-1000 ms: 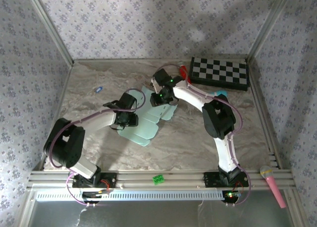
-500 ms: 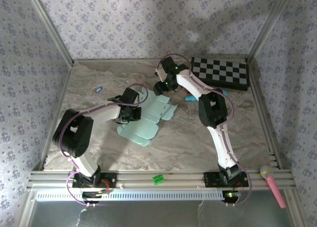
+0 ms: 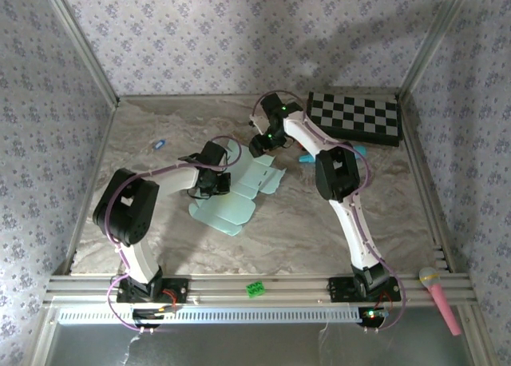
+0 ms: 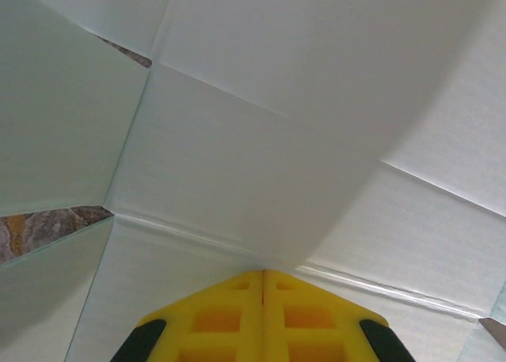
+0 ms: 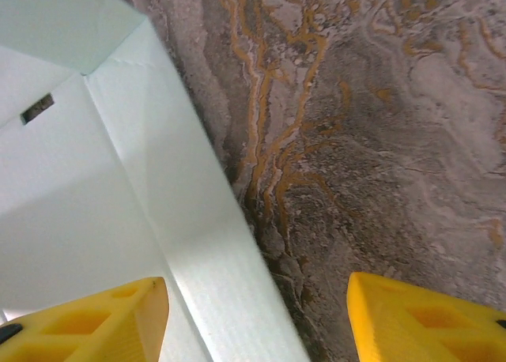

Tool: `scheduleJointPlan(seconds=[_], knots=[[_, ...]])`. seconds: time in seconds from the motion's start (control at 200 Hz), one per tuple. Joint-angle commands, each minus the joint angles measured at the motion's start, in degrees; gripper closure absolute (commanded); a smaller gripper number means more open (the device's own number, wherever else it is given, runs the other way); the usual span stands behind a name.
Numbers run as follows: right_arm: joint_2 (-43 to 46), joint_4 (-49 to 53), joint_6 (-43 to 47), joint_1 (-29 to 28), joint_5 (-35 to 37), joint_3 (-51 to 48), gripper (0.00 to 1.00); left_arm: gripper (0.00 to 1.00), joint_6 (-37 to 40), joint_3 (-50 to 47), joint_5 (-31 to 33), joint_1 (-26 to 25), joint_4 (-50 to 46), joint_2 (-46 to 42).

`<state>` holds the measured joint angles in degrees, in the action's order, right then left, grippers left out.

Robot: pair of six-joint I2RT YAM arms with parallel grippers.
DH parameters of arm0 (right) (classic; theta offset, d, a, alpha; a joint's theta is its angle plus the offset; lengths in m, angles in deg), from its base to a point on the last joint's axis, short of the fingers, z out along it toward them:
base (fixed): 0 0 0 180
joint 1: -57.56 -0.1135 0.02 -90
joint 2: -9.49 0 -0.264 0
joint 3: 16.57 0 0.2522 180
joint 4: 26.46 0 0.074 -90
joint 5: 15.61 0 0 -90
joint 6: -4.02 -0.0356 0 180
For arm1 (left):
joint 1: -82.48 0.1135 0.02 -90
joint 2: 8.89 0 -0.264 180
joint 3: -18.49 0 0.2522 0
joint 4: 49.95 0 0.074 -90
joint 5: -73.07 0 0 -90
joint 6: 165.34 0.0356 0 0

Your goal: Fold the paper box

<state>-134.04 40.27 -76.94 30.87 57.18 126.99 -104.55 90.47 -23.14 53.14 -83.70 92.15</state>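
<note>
The left claw (image 4: pixel 262 311) has its yellow fingers pressed together, tips against a crease of the paper box (image 4: pixel 261 141); whether any card is pinched between them cannot be told. The right claw (image 5: pixel 253 322) stands apart, straddling the sheet's edge over the marbled table (image 5: pixel 371 141). The paper box (image 3: pixel 227 210) is a pale mint, creased, die-cut sheet with tabs, lying mid-table, one panel tilted up. Both wrists hide its far part from above.
</note>
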Motion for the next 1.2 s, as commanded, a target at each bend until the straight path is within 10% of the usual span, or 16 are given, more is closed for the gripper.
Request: scheduleJointPlan(seconds=[0.0, 1.194], knots=[[-2.09, 3.78, 2.02, 0.42, -2.19, 2.68, 0.37, 1.0, -0.5, -2.04, -0.47, -0.1, -0.51, 0.66], [-1.65, 13.96, 10.03, -0.94, -8.69, 9.45, 0.76, 1.0, 0.05, -3.12, -0.2, -0.22, -0.84, 1.1]])
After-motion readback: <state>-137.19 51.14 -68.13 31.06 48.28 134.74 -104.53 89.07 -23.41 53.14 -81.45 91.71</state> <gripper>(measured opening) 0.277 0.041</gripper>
